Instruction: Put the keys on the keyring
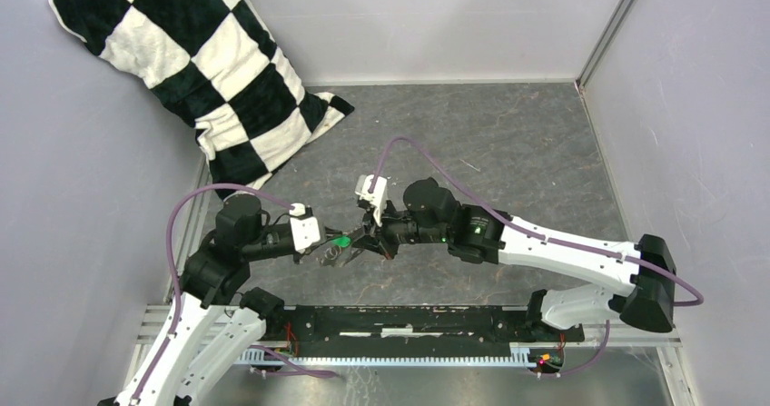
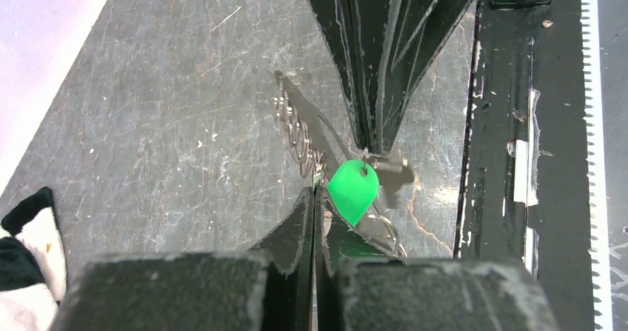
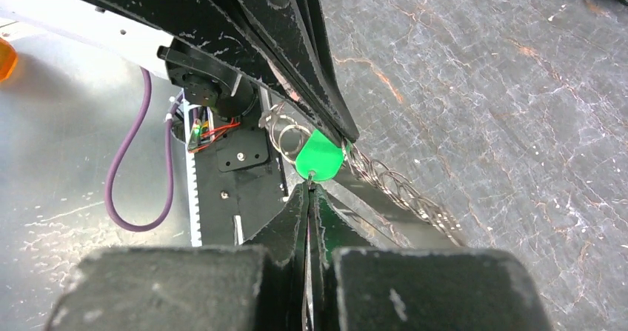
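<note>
Right gripper is closed, apparently pinching the green-tagged key at its hole end; left gripper is closed on the keyring wire; both tips meet nose to nose; key lies just beside the left tips, long axis pointing toward the left fingers

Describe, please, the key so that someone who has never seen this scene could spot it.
Over the grey table, the left end effector and right end effector meet tip to tip. Between those tips sits the key. Its bright green teardrop tag sets it apart from the silvery keyring beside it.
</note>
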Action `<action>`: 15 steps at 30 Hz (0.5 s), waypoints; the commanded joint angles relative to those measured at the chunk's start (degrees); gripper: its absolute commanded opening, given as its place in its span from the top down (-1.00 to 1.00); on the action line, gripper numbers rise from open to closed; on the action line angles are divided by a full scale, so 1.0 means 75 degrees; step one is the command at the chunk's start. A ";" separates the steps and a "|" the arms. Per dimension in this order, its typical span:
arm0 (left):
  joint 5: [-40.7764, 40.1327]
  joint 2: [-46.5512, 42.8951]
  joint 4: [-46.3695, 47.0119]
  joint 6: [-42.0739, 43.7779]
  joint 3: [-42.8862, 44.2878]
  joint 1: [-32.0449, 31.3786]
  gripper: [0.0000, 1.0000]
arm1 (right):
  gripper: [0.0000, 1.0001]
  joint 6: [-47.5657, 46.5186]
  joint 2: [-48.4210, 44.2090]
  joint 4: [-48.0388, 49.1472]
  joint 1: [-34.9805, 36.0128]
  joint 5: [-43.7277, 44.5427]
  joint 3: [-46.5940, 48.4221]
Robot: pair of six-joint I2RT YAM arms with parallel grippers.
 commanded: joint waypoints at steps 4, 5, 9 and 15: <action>0.0170 0.0036 0.0494 -0.0247 0.0139 -0.0002 0.95 | 0.99 0.0227 -0.0355 0.0750 -0.0147 -0.0394 -0.0212; 0.0193 0.0042 0.0496 -0.0258 0.0129 0.0000 0.96 | 0.99 0.0257 -0.0333 0.0827 -0.0156 -0.0406 -0.0193; 0.0219 -0.0021 0.0494 -0.0297 0.0112 0.0004 0.96 | 0.99 0.0318 -0.0243 0.1018 -0.0169 -0.0433 -0.0176; 0.0229 -0.0155 0.0485 -0.0306 0.0056 0.0004 0.95 | 0.99 0.0268 -0.0429 0.1182 -0.0379 -0.0358 -0.0610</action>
